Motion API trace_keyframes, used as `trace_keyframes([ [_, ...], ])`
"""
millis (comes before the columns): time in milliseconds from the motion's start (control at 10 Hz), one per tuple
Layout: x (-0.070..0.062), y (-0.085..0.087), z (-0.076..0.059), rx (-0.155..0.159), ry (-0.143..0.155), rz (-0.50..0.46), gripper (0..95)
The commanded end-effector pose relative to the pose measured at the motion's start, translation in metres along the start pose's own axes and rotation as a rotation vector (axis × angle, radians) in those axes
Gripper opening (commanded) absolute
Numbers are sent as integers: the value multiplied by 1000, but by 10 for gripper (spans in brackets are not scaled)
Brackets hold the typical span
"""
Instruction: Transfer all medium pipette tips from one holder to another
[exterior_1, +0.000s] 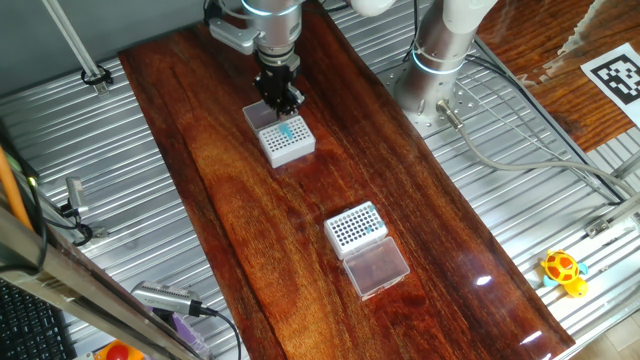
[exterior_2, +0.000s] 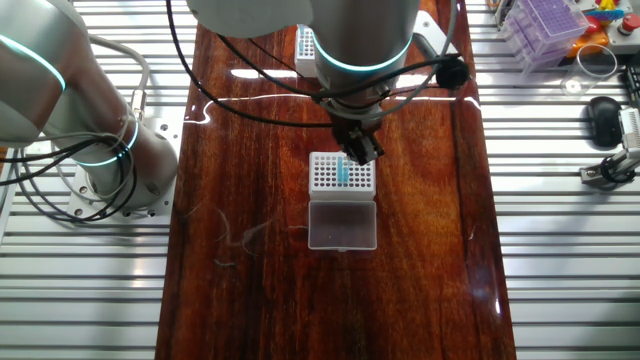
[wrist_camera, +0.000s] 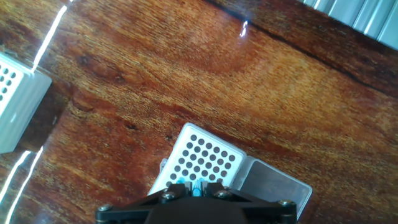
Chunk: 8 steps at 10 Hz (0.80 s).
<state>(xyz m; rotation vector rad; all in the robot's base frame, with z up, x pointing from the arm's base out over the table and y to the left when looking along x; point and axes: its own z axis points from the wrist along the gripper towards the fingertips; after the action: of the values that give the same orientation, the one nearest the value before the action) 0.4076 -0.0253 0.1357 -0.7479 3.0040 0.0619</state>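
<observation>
Roughly down the middle of the long wooden counter (exterior_1: 230, 190) sit two white racks, well apart, with bare wood between them and on both sides out to the ribbed metal edges. One rack (exterior_1: 286, 140) lies under the arm and has a clear lid (exterior_1: 262, 115) folded open beside it; the other rack (exterior_1: 356, 228) lies nearer the counter's end, its clear lid (exterior_1: 375, 268) also open. The medium pipette tips (exterior_1: 288, 131) stand as a small teal cluster in the first rack's hole grid, near the middle; the other fixed view shows them (exterior_2: 343, 173) as a short column. The second rack's holes look mostly dark, with a little teal near one edge, though they are too small to be sure. The arm hangs straight down, wrist vertical, with the gripper (exterior_1: 281, 98) low over the teal cluster. From the hand view a teal tip (wrist_camera: 196, 188) shows right at the gripper's edge, but I cannot tell whether the fingers are apart or closed on it
</observation>
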Motion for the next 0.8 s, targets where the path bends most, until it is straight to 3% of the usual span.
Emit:
trace_keyframes([
  [100, 0, 1, -1, -5, -1, -2, 0],
  [800, -3, 2, 3, -3, -5, -11, 0],
])
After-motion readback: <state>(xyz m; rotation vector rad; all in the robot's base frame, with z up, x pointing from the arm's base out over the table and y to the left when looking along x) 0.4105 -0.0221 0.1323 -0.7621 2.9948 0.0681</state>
